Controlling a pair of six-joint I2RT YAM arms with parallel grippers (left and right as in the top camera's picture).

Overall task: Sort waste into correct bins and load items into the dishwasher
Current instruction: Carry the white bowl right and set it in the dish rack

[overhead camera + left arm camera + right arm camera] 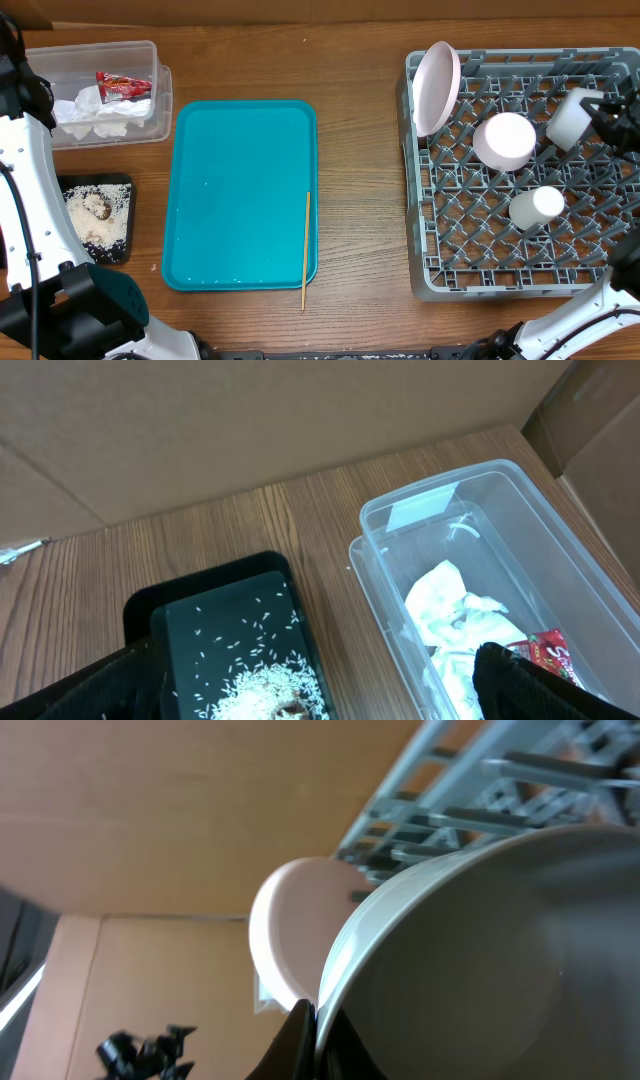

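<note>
Your right gripper has its jaws pinching the rim of the white bowl, which is held tilted over the upper right part of the dish rack at the right of the overhead frame. The pink plate stands on edge in the rack's upper left corner. The other bowl sits near the middle and the cup lower down. Your left gripper hangs with jaws spread wide and empty above the black tray of rice and the clear tub, which holds the napkin and the red wrapper.
</note>
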